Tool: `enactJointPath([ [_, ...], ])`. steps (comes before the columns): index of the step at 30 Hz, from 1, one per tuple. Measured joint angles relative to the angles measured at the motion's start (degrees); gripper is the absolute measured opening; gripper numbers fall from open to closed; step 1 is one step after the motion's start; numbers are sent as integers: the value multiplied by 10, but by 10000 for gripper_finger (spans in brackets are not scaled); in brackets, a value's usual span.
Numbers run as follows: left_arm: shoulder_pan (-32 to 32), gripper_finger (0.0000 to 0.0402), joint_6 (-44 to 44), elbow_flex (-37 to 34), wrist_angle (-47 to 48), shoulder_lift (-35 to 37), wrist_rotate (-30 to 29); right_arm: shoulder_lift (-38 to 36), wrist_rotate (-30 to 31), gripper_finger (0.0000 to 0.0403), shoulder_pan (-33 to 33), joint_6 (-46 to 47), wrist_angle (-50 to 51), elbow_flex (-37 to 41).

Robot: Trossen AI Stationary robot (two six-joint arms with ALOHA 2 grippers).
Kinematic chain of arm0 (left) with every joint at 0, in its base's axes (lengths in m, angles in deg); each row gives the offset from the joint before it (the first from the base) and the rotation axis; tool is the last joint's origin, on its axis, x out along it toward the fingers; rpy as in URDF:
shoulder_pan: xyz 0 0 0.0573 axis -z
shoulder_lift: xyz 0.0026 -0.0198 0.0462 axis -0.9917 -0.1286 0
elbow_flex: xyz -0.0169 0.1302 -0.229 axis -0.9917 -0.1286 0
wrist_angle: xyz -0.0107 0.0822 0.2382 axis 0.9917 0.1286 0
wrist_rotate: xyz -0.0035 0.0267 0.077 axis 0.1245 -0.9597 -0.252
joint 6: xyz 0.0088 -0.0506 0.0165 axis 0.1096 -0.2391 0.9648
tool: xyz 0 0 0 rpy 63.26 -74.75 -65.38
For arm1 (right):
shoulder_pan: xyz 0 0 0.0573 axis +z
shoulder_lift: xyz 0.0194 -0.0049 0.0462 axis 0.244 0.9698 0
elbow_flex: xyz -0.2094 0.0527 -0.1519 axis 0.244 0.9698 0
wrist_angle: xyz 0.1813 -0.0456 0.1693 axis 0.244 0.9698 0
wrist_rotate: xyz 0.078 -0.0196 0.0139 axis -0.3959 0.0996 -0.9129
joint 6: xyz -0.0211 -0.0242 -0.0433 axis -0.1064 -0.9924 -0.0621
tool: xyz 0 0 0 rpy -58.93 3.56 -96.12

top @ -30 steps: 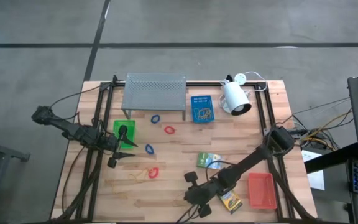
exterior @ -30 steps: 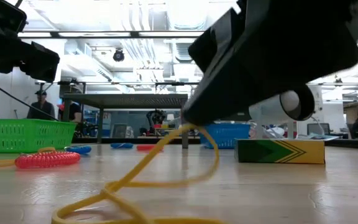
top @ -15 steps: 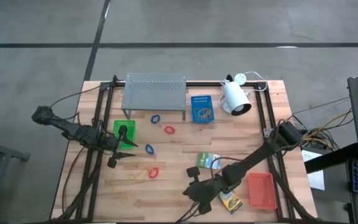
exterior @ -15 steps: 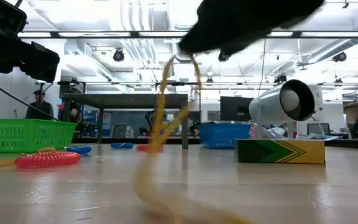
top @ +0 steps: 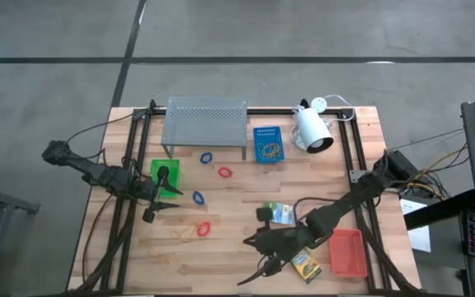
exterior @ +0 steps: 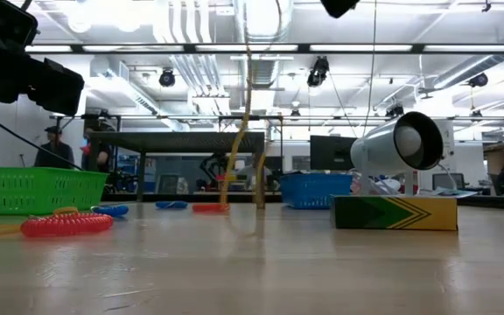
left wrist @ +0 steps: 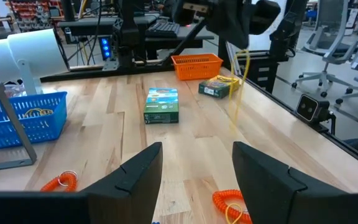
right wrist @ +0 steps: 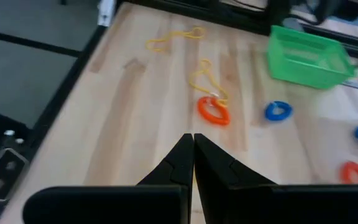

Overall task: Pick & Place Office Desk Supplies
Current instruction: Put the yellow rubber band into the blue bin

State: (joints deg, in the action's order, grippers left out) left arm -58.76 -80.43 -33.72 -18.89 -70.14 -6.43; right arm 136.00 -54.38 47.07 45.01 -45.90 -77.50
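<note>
table [top: 221, 256]: pale wood planks | room: workshop, ceiling lights | right hand [right wrist: 193, 163] clamped on rubber band [exterior: 243, 122] | left hand [left wrist: 194, 168] apart

trays [top: 166, 176] 3 | boxes [top: 275, 213] 2 | loops [top: 206, 157] 4 | bands [left wrist: 238, 87] 3

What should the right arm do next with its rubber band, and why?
Probably carry it to the blue tray: the right gripper, shut, holds the tan rubber band dangling above the table, and that tray already holds similar bands.
</note>
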Motion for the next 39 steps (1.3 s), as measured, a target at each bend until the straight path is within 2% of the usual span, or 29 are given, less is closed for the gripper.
enactJointPath([
  [10,0,200,0,0,0,0,0,-24,63,8,-6,11,39,-1],
  [15,0,200,0,0,0,0,0,-41,65,8,-24,80,87,-1],
  [21,0,200,0,0,0,0,0,-63,63,8,-54,90,120,-1],
  [27,0,200,0,0,0,0,0,-80,29,8,-99,64,144,0],
  [34,0,200,0,0,0,0,0,-102,-58,8,-175,49,150,2],
  [39,0,200,0,0,0,0,0,-116,-86,8,-232,49,178,3],
])
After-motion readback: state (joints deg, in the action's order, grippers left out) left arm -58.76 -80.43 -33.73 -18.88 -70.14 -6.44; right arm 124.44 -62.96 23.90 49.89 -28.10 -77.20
